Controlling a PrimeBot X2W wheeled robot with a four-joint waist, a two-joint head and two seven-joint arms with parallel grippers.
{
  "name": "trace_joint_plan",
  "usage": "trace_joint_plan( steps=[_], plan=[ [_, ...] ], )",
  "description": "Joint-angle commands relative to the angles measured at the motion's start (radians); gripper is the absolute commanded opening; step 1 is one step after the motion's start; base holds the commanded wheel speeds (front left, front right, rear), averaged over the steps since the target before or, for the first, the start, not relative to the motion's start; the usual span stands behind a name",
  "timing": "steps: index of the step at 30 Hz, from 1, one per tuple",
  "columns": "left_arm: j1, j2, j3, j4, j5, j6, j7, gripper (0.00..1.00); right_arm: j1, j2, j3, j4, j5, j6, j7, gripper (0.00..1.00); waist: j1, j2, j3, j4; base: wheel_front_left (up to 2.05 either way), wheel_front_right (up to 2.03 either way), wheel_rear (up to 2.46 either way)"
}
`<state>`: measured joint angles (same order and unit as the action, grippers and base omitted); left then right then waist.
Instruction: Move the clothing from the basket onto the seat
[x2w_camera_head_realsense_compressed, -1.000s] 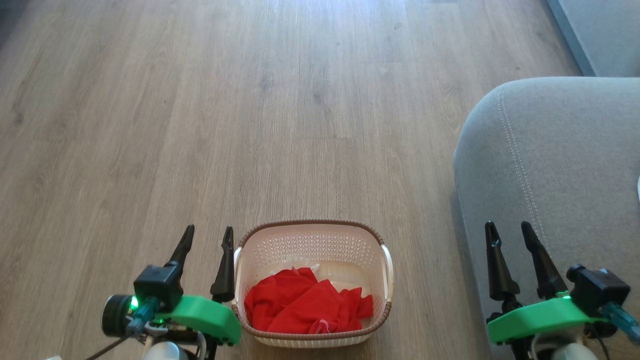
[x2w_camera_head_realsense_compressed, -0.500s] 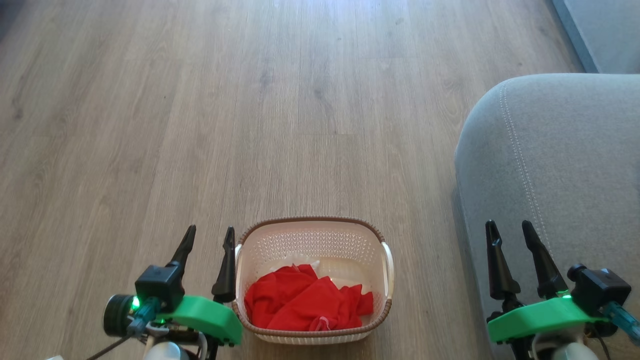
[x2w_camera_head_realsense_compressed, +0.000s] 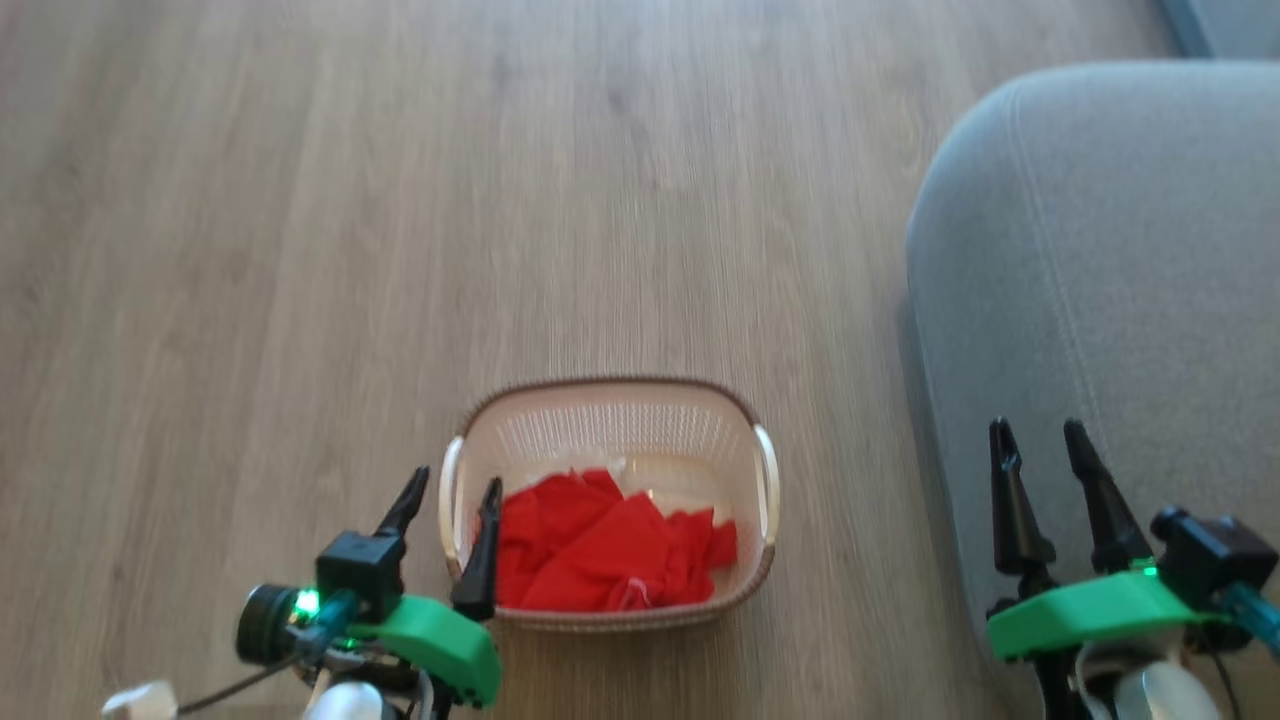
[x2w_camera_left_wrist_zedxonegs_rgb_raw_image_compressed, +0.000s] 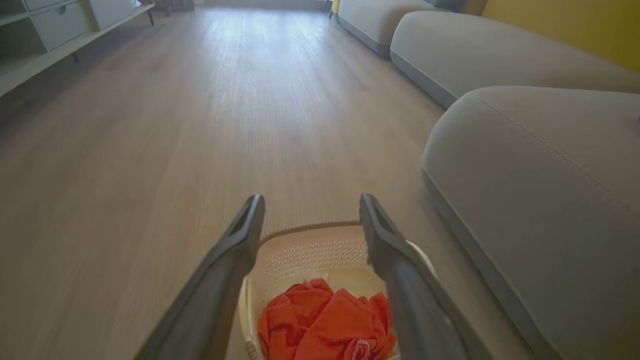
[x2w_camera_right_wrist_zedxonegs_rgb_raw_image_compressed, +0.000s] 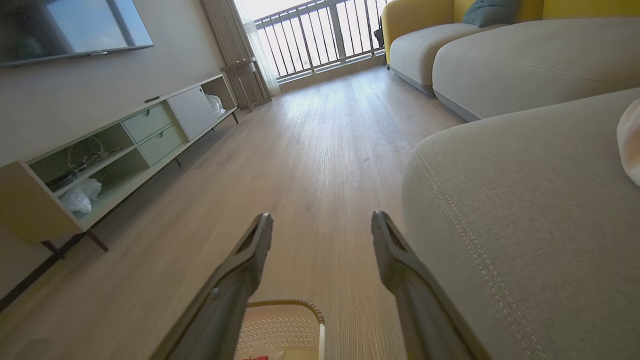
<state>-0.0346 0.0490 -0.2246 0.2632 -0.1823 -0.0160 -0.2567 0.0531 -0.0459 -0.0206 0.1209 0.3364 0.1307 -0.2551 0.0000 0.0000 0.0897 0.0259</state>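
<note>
My left gripper (x2w_camera_head_realsense_compressed: 453, 482) and right gripper (x2w_camera_head_realsense_compressed: 1038, 430) both stood wide and empty. The red clothing (x2w_camera_head_realsense_compressed: 600, 540) lay crumpled in the basket (x2w_camera_head_realsense_compressed: 610, 385) on the wooden floor (x2w_camera_head_realsense_compressed: 300, 250), beside the grey seat (x2w_camera_head_realsense_compressed: 1120, 250).

I see a pale wood-plank floor (x2w_camera_head_realsense_compressed: 300, 250) with the basket (x2w_camera_head_realsense_compressed: 600, 430) standing on it near the grey seat (x2w_camera_head_realsense_compressed: 1100, 250), a strip of bare boards between them, and a low cabinet (x2w_camera_right_wrist_zedxonegs_rgb_raw_image_compressed: 125, 145) on legs by the wall.

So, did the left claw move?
Yes. The left gripper has shifted right: one finger now overlaps the left rim of the basket, where before both stood beside it.
</note>
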Motion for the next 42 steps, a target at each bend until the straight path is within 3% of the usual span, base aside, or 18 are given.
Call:
trace_joint_plan(
  steps=[1,11,27,31,42],
  plan=[
    [-0.069,0.001,0.024,-0.004,0.02,-0.008,-0.005,1.0,-0.065,-0.004,0.022,-0.029,-0.007,0.0,-0.007,1.0,0.0,0.0,0.069,-0.026,0.0,0.0,0.0],
    [-0.232,0.019,-0.038,0.267,0.158,-0.067,-0.005,1.0,-0.148,-0.004,0.045,-0.036,-0.011,0.0,-0.007,1.0,0.0,0.0,0.318,-0.121,0.0,0.0,0.0],
    [-0.685,0.086,-0.16,0.782,0.232,-0.109,-0.005,1.0,-0.222,-0.004,0.07,-0.098,0.018,0.0,-0.007,1.0,0.0,0.0,0.654,-0.232,0.0,0.0,0.0],
    [-0.782,0.098,-0.191,0.914,0.233,-0.113,0.041,1.0,-0.242,-0.004,0.071,-0.096,0.031,0.0,-0.007,1.0,0.0,0.0,0.719,-0.263,0.0,0.0,0.0],
    [-0.943,0.128,-0.312,1.011,0.181,-0.114,0.17,1.0,-0.241,-0.004,0.098,-0.098,0.024,0.0,-0.007,1.0,0.0,0.0,0.836,-0.318,0.0,0.0,0.0]
  ],
)
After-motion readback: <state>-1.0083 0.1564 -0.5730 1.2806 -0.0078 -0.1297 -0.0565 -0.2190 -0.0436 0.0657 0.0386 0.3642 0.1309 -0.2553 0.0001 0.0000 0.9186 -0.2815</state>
